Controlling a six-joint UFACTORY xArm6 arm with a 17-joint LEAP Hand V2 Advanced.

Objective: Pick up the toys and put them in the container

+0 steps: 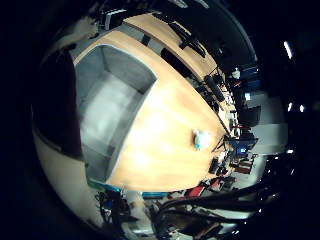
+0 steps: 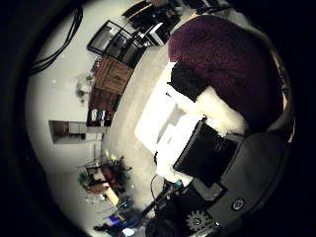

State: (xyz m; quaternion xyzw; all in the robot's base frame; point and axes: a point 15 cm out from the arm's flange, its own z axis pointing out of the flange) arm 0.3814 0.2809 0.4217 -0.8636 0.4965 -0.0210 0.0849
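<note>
In the right thumb side palm view a dark purple plush toy (image 2: 225, 57) fills much of the picture, close to the palm. My hand (image 2: 188, 133) has its white and black fingers (image 2: 186, 81) curled against the toy and holds it. In the right little finger side palm view the grey open container (image 1: 105, 100) stands on a long wooden table (image 1: 165, 125), below the palm. A small pale blue and white toy (image 1: 203, 140) lies on the table away from the container, towards the table's far side.
Dark chairs and desks with screens (image 1: 215, 85) line the table's far edge. A wooden cabinet (image 2: 109, 84) and shelves stand in the room in the thumb side view. Parts of the arm (image 1: 175, 215) show at the picture's edge.
</note>
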